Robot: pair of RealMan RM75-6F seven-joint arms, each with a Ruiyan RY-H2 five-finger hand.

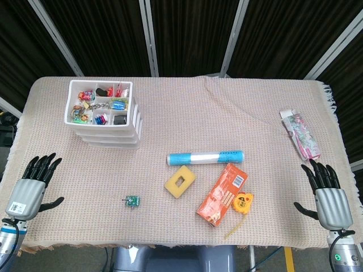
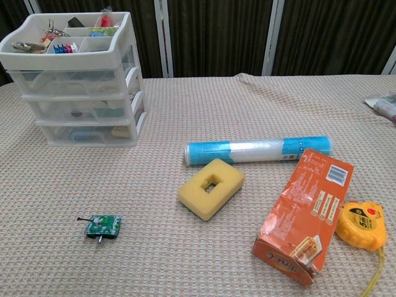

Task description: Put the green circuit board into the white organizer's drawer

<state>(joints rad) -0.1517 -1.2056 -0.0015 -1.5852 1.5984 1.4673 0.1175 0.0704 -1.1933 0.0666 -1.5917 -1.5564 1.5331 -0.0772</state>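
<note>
Far left, the left hand (image 1: 31,184) is held above the table, fingers spread, nothing held. The white organizer (image 1: 104,113) is parked at the back left, drawers closed. The green circuit board (image 1: 133,200) is found near the front edge, well apart from both. Far right, the right hand (image 1: 328,192) is spread wide and empty too.

A coarse woven beige cloth (image 2: 185,260) covers the tabletop. The organizer (image 2: 80,86) is glossy white plastic with translucent drawers. The yellow sponge (image 2: 210,187) looks porous and matt, the orange box (image 2: 306,213) smooth printed card, the blue roll (image 2: 260,150) shiny film.
</note>
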